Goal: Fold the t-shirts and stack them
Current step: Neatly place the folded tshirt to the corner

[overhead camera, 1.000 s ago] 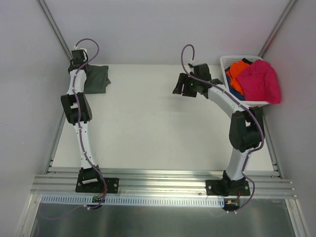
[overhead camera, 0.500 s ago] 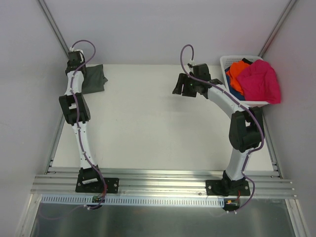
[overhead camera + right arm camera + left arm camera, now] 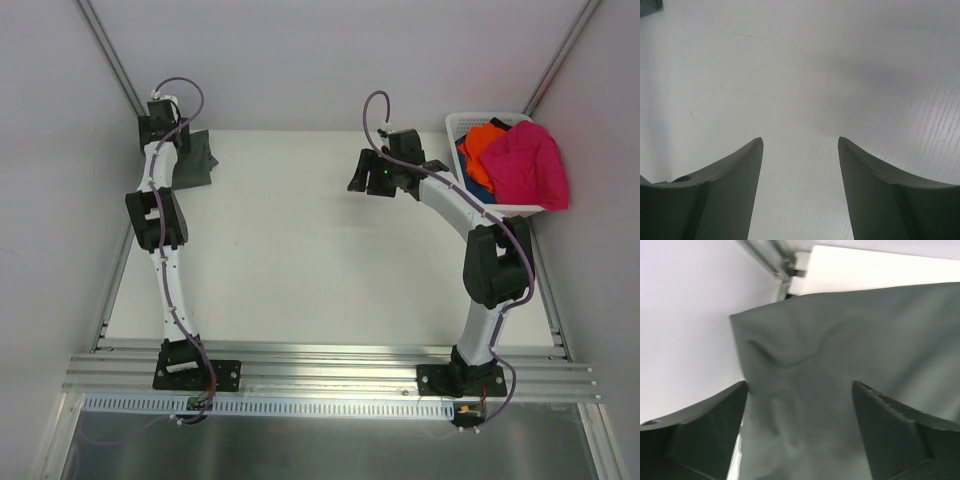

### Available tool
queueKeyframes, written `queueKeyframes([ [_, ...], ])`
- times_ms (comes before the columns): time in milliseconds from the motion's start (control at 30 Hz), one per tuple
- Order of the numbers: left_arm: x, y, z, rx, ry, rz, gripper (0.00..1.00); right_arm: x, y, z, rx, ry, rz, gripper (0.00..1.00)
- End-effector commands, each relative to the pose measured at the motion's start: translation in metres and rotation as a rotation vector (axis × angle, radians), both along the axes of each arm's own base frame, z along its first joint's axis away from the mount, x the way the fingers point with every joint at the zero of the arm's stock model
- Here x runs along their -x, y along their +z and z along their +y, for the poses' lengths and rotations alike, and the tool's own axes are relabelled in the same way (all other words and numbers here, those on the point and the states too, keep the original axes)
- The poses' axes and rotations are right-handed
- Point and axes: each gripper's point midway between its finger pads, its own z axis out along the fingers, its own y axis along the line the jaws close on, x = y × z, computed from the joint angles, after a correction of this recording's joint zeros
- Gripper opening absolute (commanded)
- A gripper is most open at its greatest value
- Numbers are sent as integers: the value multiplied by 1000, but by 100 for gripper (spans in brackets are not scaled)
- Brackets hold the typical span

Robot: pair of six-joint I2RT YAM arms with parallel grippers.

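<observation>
Magenta t-shirt (image 3: 530, 165), orange t-shirt (image 3: 483, 141) piled together in white basket (image 3: 465, 120)

Lab test cell: white walls (image 3: 300, 60), aluminium rails (image 3: 330, 375).

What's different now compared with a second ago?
The left gripper opened and let go of the dark grey-green t-shirt, which lies at the far left corner. The right gripper, open above the table, and the basket stayed put.

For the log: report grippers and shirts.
Left gripper open over grey-green t-shirt. Right gripper open, empty, over table. Pink t-shirt, orange t-shirt in white basket. Nothing blocking.
</observation>
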Motion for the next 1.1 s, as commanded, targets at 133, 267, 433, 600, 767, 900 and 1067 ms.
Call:
queueKeyframes([
  [133,-7,114,-68,-75,-78,-157,97,-8,59,4,-29,17,-150,70],
  [267,22,180,-119,-22,-148,-237,99,-7,77,-3,-8,6,-202,84],
  [433,69,204,-186,87,-272,-223,99,5,95,-15,10,-11,-246,92],
  [600,147,207,-265,442,-509,-143,99,29,112,-43,60,-48,-273,96],
  [767,217,209,-309,745,-589,-70,99,46,129,-77,120,-99,-298,96],
  [900,255,240,-334,726,-686,-125,99,57,180,-87,52,-106,-415,100],
  [1067,276,265,-314,515,-749,-199,99,86,199,-117,261,-44,-449,97],
])
